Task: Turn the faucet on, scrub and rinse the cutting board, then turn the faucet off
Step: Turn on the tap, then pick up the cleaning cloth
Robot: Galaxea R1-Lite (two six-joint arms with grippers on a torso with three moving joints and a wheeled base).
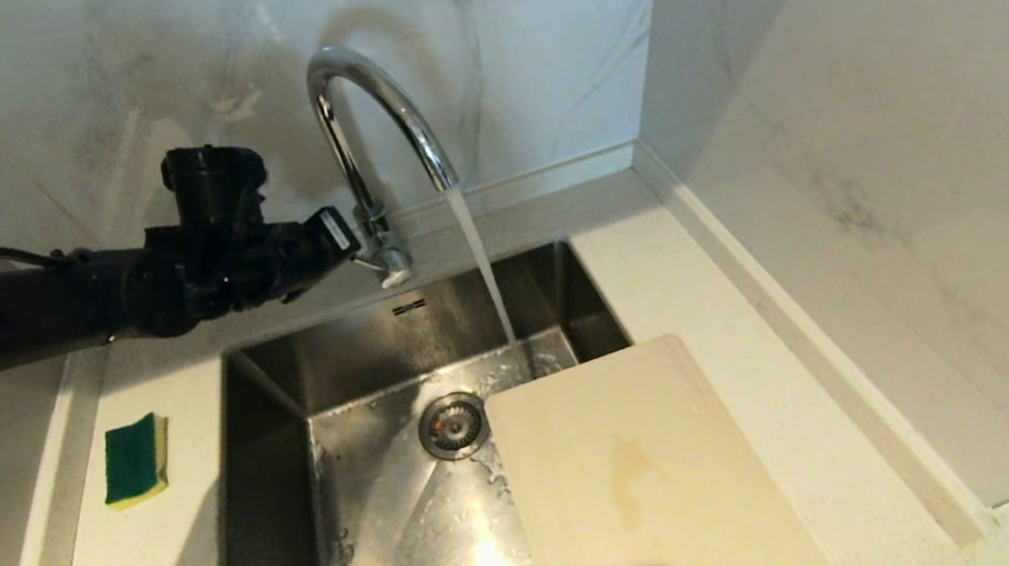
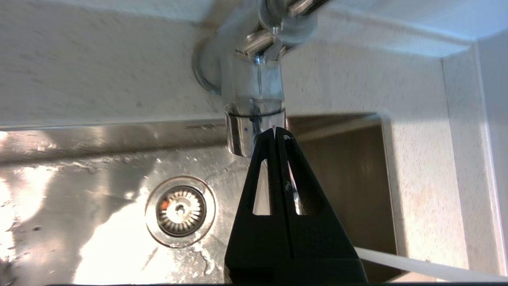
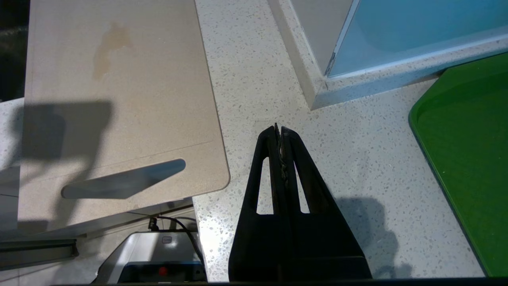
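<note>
Water runs from the chrome faucet (image 1: 376,111) in a steady stream (image 1: 484,266) and lands on the sink floor just beyond the far edge of the cutting board (image 1: 638,485). The cream board, with a faint orange stain, lies flat across the sink's right part and the counter. My left gripper (image 1: 354,246) reaches in from the left, shut and empty. In the left wrist view its tips (image 2: 276,131) sit at the end of the faucet's stubby lever (image 2: 250,127). My right gripper (image 3: 279,131) hangs shut over the counter beside the board's (image 3: 115,99) slot-handle end.
A green-and-yellow sponge (image 1: 135,460) lies on the counter left of the steel sink (image 1: 356,367), whose drain (image 1: 452,425) is uncovered. A marble wall block rises on the right. A green board (image 3: 468,159) lies at the counter's near right corner.
</note>
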